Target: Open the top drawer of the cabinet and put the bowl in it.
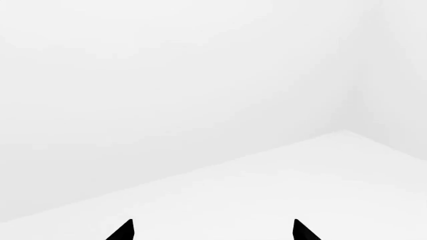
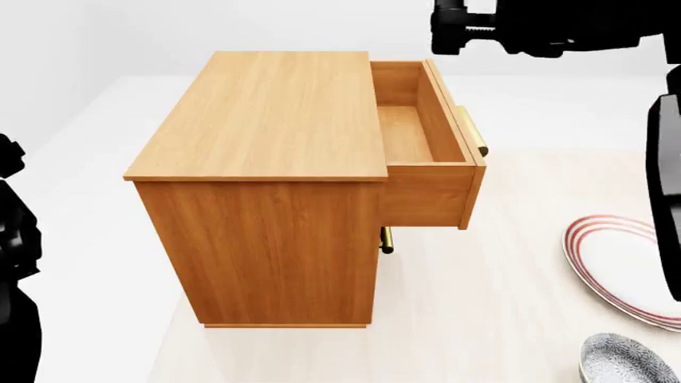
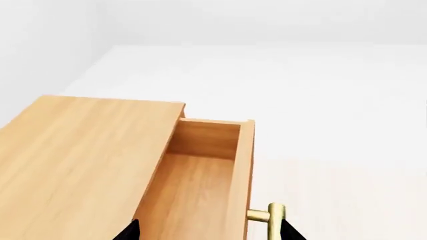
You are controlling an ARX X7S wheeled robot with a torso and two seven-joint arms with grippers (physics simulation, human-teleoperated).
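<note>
bowl sits untouched low at the view's right edge, beside the plate; top drawer of the cabinet already out; both pincers spread, empty; bowl's transfer remains

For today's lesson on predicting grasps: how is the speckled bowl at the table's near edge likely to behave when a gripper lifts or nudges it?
The bowl looks like glazed ceramic, so probably rigid, fairly smooth and apt to slip between the jaws. Its round rim suggests it would slide or spin rather than tip if nudged. It sits close to the plate, so a push could knock them together.
</note>
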